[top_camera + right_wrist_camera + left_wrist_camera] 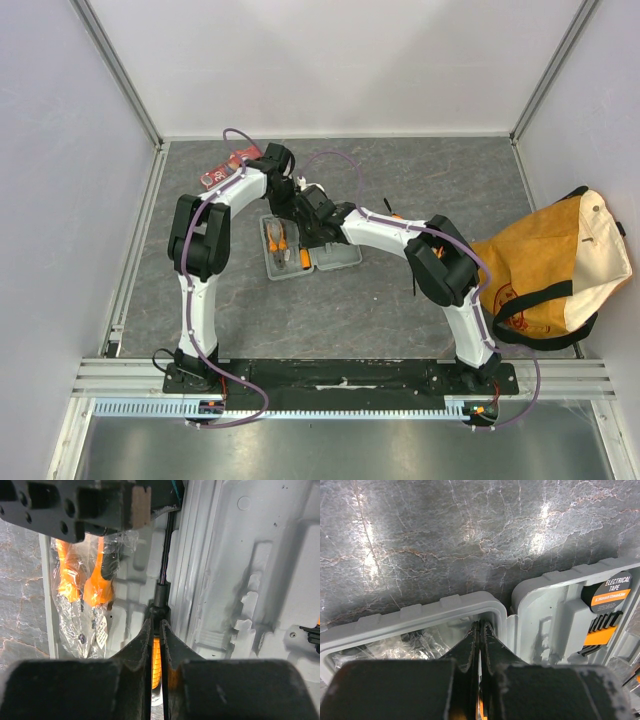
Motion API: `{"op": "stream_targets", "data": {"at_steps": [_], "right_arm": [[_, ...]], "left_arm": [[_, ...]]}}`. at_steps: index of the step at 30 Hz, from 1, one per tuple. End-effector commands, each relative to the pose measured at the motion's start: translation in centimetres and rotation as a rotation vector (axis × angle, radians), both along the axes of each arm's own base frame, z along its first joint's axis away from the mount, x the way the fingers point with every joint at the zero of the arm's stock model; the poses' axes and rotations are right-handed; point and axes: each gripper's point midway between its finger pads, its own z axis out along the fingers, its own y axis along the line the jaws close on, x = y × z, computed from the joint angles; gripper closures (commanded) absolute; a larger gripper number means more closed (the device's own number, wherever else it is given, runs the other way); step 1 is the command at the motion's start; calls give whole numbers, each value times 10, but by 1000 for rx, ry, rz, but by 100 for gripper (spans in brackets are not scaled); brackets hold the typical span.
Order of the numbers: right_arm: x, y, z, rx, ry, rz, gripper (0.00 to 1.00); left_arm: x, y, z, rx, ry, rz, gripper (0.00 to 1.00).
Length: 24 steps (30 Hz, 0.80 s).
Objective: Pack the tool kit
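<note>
- Two grippers over one open tool kit case point(340, 262), which lies flat on the table point(445, 540) ahead of both my arm bases, both halves face up
- Right gripper point(156, 625): jaws shut on nothing, tips down on top of a screwdriver point(161, 596) by its orange handle; its black shaft points away from me, low over the half that holds the bagged orange-handled tools point(80, 575), close along the ridge where the halves meet
- Left gripper point(480, 627): fingers pressed all but together, tips dipped inside that same half near its inner corner; a sliver of orange shows low between them, and I cannot tell whether anything is pinched there
- Other half: electrical tape roll point(612, 592) seated in its recess
- Hazard one, collision: the left gripper sits right at the far end of the shaft; a push forward by the right would, I judge, drive the tip into it
- Hazard two, bad seating: left while the shaft rides the ridge or the crinkled plastic, the screwdriver would likely rest proud of its slot and block the lid
- Hazard three, sliding case: light plastic on a smooth table; a sideways press from either gripper would probably skate it rather than seat the tool
- Hazard four, snag: loose wrap beside my fingers could catch and drag the bagged tools out as I withdraw
</note>
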Motion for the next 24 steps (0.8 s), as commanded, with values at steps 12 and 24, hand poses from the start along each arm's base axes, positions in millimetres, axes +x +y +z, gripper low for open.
{"op": "stream_targets", "data": {"at_steps": [12, 24], "right_arm": [[24, -5, 55, 1, -123, -71, 70], [37, -108, 114, -37, -260, -352, 49]], "left_arm": [[16, -15, 60, -42, -88, -26, 72], [17, -7, 147, -98, -277, -32, 55]]}}
